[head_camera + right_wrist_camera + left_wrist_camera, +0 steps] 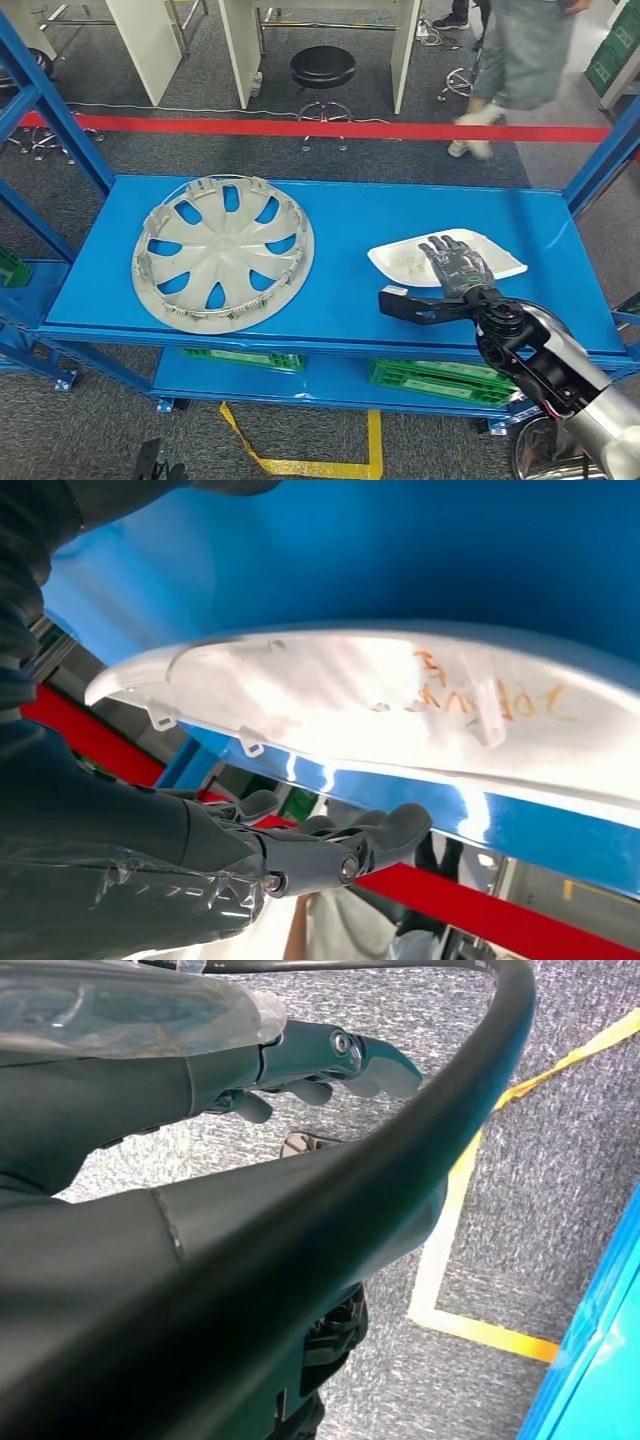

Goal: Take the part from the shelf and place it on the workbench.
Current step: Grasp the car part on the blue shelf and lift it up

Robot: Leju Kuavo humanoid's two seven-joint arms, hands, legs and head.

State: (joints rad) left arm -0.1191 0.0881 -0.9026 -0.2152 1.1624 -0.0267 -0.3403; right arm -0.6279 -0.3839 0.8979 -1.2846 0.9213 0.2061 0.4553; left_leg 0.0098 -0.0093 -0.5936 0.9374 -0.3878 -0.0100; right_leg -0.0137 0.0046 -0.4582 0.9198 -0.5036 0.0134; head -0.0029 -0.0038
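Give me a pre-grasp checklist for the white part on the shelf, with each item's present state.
1. Right hand over the white part: ok, its fingers reach across the part's near side.
2. Right hand free to grasp: ok, fingers extended, nothing held.
3. Fingers touching the part: cannot tell; the right wrist view shows a gap.
4. Part lying flat on the blue shelf: ok.
5. Hubcap out of the way: ok, it lies well apart on the shelf's other side.
6. Surroundings: not ok, a person walks behind the shelf.
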